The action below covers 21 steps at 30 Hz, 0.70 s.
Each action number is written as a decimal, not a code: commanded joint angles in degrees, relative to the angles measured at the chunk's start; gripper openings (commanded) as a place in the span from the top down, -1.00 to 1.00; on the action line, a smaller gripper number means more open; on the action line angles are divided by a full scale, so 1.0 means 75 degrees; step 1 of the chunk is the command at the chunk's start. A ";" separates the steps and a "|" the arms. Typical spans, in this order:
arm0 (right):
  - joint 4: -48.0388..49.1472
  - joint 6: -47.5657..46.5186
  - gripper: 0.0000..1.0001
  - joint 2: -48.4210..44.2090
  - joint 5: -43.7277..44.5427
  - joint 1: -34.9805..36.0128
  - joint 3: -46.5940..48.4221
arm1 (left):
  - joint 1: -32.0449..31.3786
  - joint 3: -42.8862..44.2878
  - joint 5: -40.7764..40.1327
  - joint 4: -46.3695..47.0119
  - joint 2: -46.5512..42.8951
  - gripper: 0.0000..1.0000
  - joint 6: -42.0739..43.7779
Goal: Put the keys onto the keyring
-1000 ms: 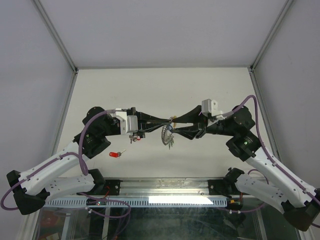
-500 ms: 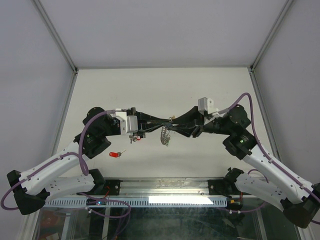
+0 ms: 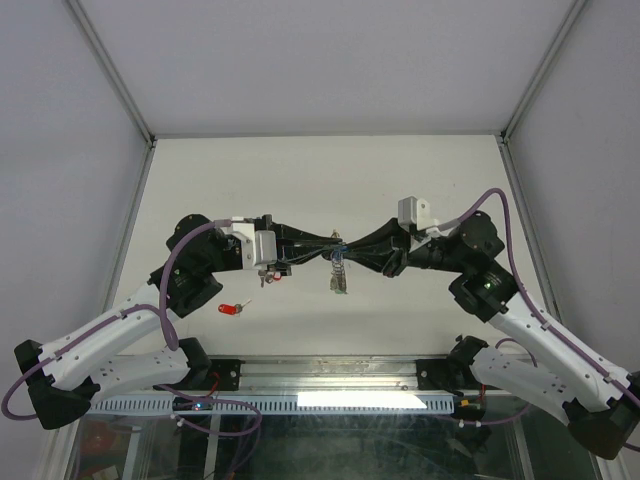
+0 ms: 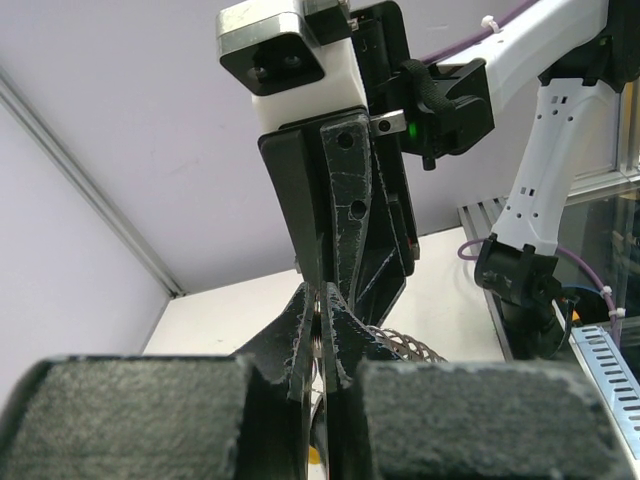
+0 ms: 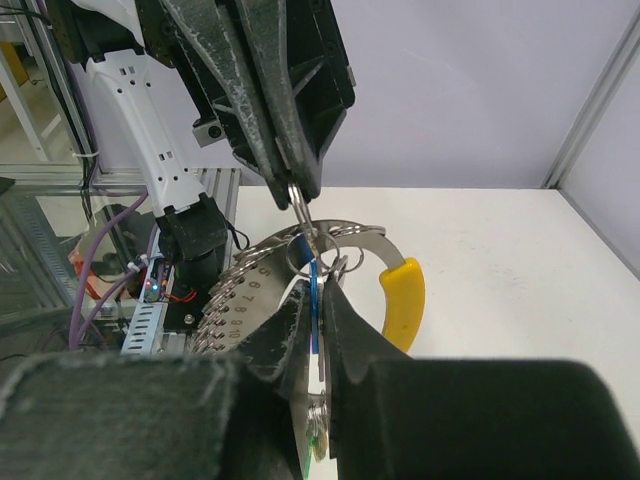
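Note:
In the top view my left gripper [image 3: 328, 243] and right gripper [image 3: 347, 248] meet tip to tip above the middle of the table. The left gripper [image 4: 318, 300] is shut on the thin silver keyring [image 5: 305, 250], pinching its wire at the top. From the ring hang a blue-tagged key [image 5: 316, 300], a numbered metal strip [image 5: 245, 290] and a curved metal piece with a yellow end [image 5: 402, 295]. My right gripper [image 5: 318, 290] is shut on the blue-tagged key just below the ring. A red-tagged key [image 3: 231, 309] lies on the table by the left arm.
The hanging bunch [image 3: 340, 277] dangles below the two grippers' tips. A green tag [image 5: 318, 440] shows low between the right fingers. The white table [image 3: 330, 180] is walled on three sides; a metal rail [image 3: 330, 375] runs along its near edge.
The right gripper has closed from partly open onto the blue-tagged key and moved slightly left. The hanging bunch has swung from splayed out to hanging straight down. The left gripper has held still.

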 commanded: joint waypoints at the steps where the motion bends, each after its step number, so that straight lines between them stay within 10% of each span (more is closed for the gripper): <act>1: -0.0112 -0.0244 0.86 -0.0259 0.0128 0.0035 0.0369 | -0.0039 0.0050 -0.0121 0.0492 -0.0064 1.00 -0.0015; 21: -0.0077 -0.0339 0.89 -0.0403 0.0449 0.0038 0.0324 | -0.0036 0.0147 -0.0052 0.0220 0.0155 1.00 0.0136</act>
